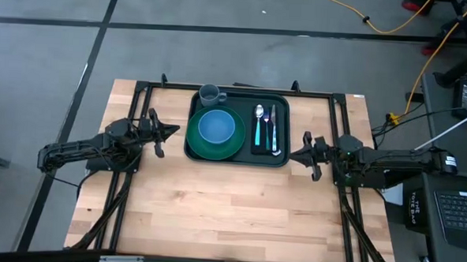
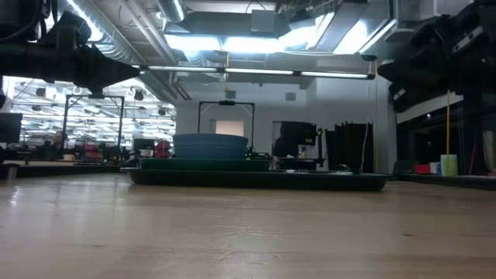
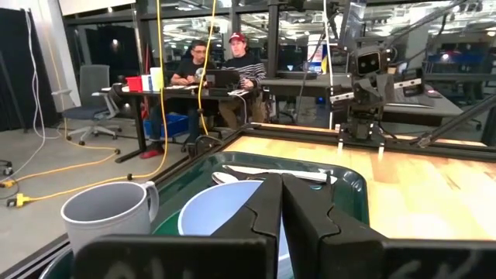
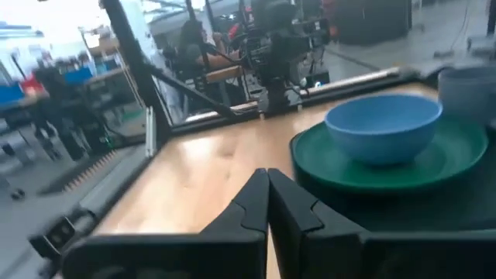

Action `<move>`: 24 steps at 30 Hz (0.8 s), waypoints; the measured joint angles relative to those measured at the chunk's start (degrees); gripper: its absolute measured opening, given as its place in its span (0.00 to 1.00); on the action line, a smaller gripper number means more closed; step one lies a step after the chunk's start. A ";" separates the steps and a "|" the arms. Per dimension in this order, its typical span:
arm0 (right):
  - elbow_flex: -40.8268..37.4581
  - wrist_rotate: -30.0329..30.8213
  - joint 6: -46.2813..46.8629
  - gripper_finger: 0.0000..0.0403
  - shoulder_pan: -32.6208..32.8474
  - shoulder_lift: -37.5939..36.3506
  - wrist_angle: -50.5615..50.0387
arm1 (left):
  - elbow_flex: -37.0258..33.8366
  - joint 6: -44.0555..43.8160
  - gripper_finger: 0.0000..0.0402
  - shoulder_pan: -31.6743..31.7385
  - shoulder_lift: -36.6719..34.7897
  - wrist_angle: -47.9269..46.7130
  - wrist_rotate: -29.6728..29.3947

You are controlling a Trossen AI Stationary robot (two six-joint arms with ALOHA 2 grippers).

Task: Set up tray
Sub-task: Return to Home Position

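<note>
The tray (image 1: 239, 98) sits near one long edge of the desk (image 1: 230, 214), midway between the two arms. It is loaded. A green plate (image 1: 195, 143) is on the left arm's side with a blue bowl (image 1: 216, 126) on it. A grey mug (image 1: 211, 93) stands in the tray corner on that side, next to the rim. A black napkin (image 1: 267, 150) on the right arm's side has the cutlery (image 1: 259, 126) lying side by side on it. The setting looks complete, so probably only the arms' retreat is left.

The left gripper (image 1: 173, 131) is high above the table, out by the tray's left side, fingers pressed together, holding nothing. The right gripper (image 1: 296, 154) is about as high, by the right side, also closed and empty. Both point inward at the tray.

Risks:
- **Rim strike:** both tips are well above the rims, so only an inward arc that dips on the way out could clip one and slide the tray.
- **Loose items:** a knock would likely scatter the cutlery, which lies loose on the napkin, and shift the bowl on the plate.
- **Mug:** it is tall and close to the rim, so it looks likeliest to tip.

A straight pull-back away from the tray should avoid all three.
</note>
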 joint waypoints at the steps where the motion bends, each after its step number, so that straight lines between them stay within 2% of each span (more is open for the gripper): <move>1: 0.00 0.02 1.43 0.02 0.00 0.01 0.00 | 0.00 0.02 0.01 -0.02 0.00 0.00 0.00; 5: 0.00 0.01 5.24 0.02 0.00 0.02 -0.01 | 0.00 0.00 0.01 -0.01 0.00 0.00 0.00; 14: 0.00 0.79 -3.33 0.02 1.13 -0.64 -0.18 | 0.00 0.00 0.01 -0.01 0.00 0.00 0.00; 19: 0.00 0.75 -7.22 0.02 5.67 -5.86 -2.31 | 0.00 0.00 0.01 -0.01 0.00 0.00 0.00; 24: 0.02 2.14 -8.37 0.02 10.85 -13.71 -12.84 | 0.00 -0.01 0.02 -0.02 0.00 0.00 0.00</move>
